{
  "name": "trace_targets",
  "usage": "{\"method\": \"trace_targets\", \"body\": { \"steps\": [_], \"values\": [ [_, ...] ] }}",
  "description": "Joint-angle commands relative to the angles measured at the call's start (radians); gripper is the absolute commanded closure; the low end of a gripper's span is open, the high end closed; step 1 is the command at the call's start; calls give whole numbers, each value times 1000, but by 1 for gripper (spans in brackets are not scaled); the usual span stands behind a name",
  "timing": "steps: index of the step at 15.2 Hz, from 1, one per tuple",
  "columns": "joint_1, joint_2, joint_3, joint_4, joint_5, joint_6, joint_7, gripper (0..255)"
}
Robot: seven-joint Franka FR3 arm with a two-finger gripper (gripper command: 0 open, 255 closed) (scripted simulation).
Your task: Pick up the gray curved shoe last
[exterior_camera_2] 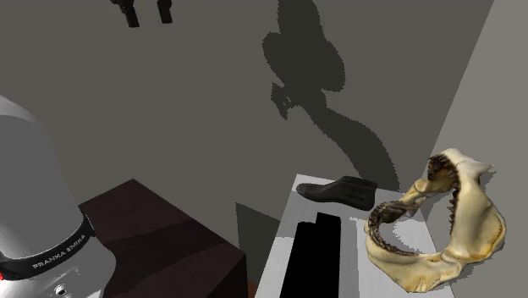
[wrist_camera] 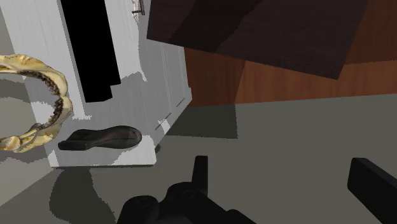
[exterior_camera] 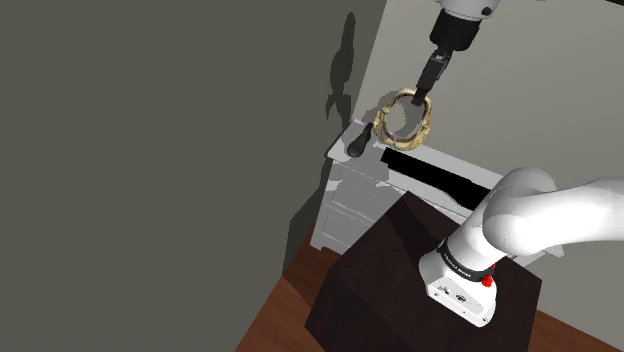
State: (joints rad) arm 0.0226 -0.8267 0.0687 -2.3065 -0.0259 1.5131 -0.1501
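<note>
Dark-grey last [wrist_camera: 102, 138] lies flat at the white worktop's [wrist_camera: 137, 95] corner, just beside toothed bone [exterior_camera_2: 474, 203], well below my jaws & off to one side. Jaws apart, empty. Long axis runs along my opening line, so prob. a quarter wrist turn. Grey wall [exterior_camera: 150, 150], wood floor [wrist_camera: 286, 83].

shoe last [exterior_camera_2: 338, 191] beside jawbone [exterior_camera_2: 440, 233], on dresser [exterior_camera_2: 282, 250]
</note>
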Motion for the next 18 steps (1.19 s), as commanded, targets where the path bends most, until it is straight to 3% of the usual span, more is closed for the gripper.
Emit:
{"method": "trace_targets", "body": {
  "steps": [1,18],
  "values": [
    [0,0,0,0,0,0,0,0],
    [-160,551,-127,139,19,332,156,0]
  ]
}}
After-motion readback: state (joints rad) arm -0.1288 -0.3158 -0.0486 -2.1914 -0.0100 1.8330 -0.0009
